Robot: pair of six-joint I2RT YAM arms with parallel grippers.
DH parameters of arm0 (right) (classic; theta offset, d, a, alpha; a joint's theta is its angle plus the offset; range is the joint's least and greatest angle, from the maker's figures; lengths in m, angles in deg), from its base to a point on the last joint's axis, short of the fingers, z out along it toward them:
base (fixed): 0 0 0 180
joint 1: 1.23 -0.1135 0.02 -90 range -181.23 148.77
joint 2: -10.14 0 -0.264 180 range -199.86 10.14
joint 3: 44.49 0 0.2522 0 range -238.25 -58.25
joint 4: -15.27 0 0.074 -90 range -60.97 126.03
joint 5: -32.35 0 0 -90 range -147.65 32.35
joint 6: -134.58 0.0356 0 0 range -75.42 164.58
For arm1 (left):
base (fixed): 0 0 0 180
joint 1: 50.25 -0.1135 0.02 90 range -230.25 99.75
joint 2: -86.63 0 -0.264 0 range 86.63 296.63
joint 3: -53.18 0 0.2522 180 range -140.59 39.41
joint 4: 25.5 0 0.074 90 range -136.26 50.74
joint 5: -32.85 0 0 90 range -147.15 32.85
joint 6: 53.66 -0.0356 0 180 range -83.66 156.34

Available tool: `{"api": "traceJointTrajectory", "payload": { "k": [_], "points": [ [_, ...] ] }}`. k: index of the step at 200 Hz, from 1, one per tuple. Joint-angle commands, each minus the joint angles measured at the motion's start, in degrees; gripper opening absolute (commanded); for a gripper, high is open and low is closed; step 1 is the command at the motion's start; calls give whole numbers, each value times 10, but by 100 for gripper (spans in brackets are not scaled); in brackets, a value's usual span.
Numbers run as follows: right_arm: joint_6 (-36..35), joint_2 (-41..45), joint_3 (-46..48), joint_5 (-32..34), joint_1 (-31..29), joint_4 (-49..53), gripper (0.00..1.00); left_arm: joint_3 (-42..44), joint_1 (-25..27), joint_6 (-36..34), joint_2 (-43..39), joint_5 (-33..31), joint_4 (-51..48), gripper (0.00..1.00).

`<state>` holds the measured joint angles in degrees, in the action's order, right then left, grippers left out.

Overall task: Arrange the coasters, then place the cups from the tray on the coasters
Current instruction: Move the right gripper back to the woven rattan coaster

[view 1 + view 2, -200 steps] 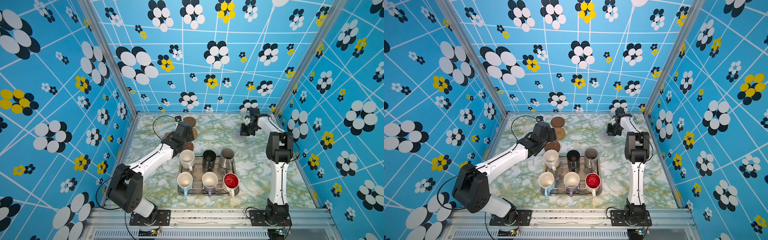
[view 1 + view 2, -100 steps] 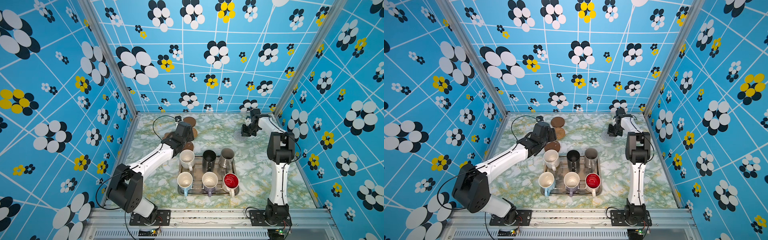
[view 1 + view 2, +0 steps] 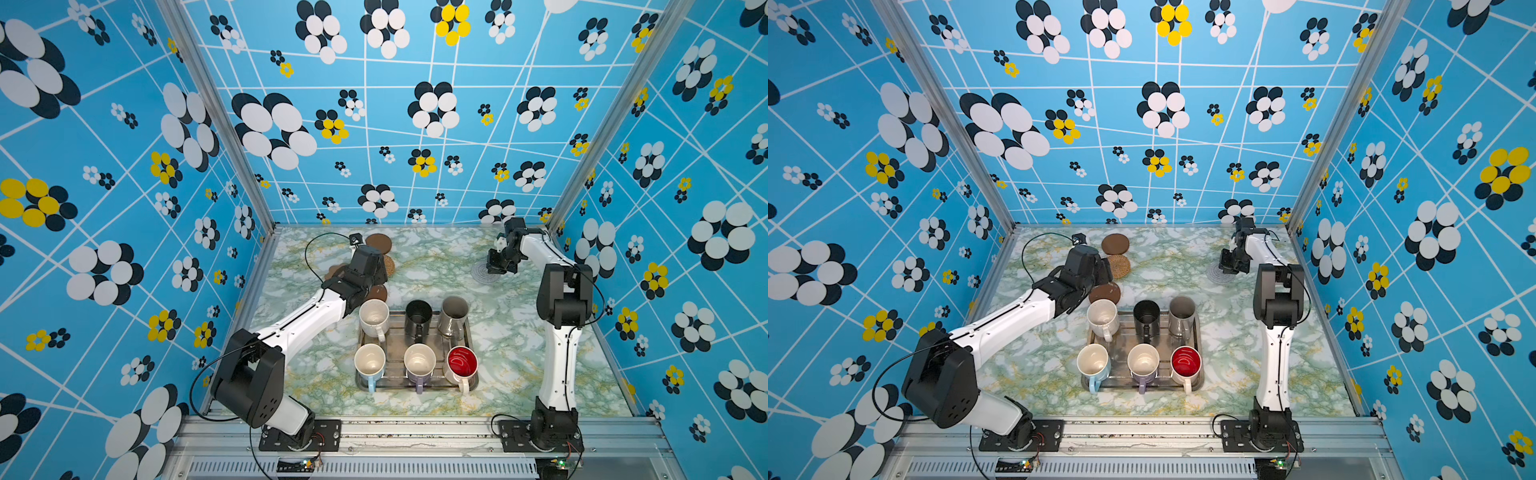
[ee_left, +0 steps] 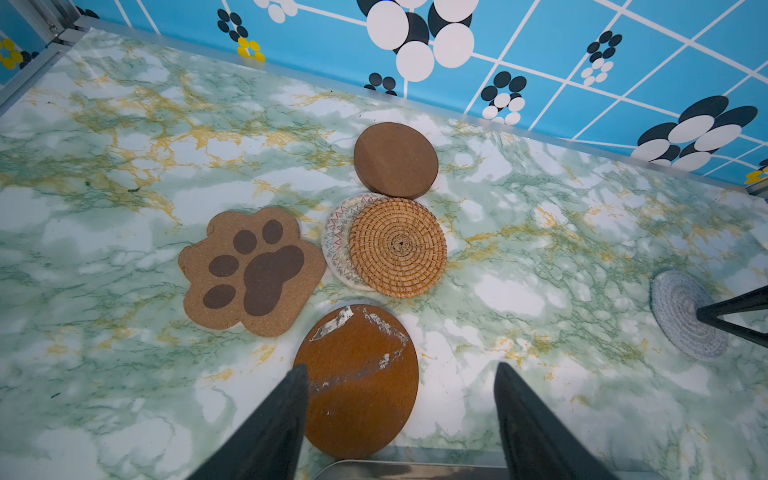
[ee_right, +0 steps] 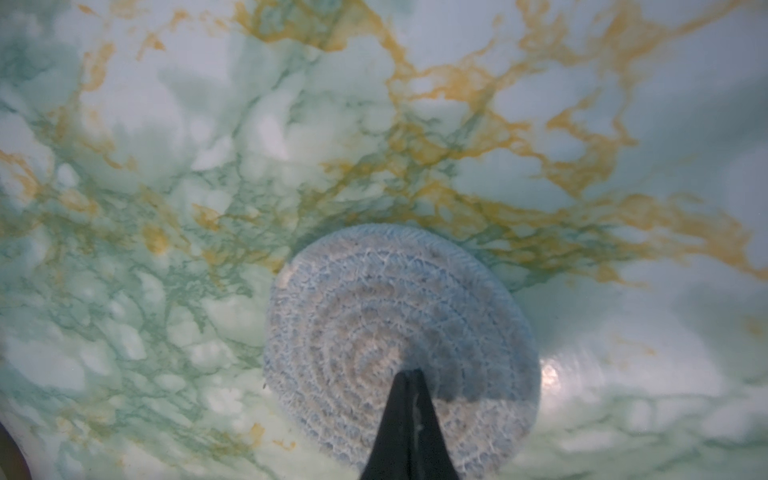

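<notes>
Tabletop: green-gold marble film; walls blue, flower print. Tray lower centre in both top views, six cups inside. Coasters clustered upper left of table; white coaster mostly hidden under rattan coaster. Left gripper: jaws spread wide, empty, above brown disc. Right gripper: jaws pressed together, tips on grey coaster.

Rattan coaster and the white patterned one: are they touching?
Touching: the left wrist view shows the rattan coaster lying partly over the white patterned coaster.
</notes>
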<state>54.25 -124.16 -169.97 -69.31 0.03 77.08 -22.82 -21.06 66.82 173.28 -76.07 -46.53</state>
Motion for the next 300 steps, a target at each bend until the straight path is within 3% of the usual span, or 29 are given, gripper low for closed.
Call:
{"api": "traceJointTrajectory", "payload": {
  "k": [1,67,133,205,265,300],
  "points": [
    [-1,26,-25,-1,3,51,5,7,-5,2,-18,-5,10,72],
    [1,69,-56,-69,-49,38,12,-5,-6,13,2,-17,-5,71],
    [5,-12,-155,-179,-170,32,33,-30,-25,44,46,-8,-49,70],
    [39,-161,-348,-200,-239,75,46,-21,-71,75,98,73,-29,70],
    [96,-185,-338,-233,-250,12,48,7,-99,101,158,196,97,68],
    [123,-199,-338,-249,-253,-17,49,3,-101,113,188,220,124,67]
  ]
}}
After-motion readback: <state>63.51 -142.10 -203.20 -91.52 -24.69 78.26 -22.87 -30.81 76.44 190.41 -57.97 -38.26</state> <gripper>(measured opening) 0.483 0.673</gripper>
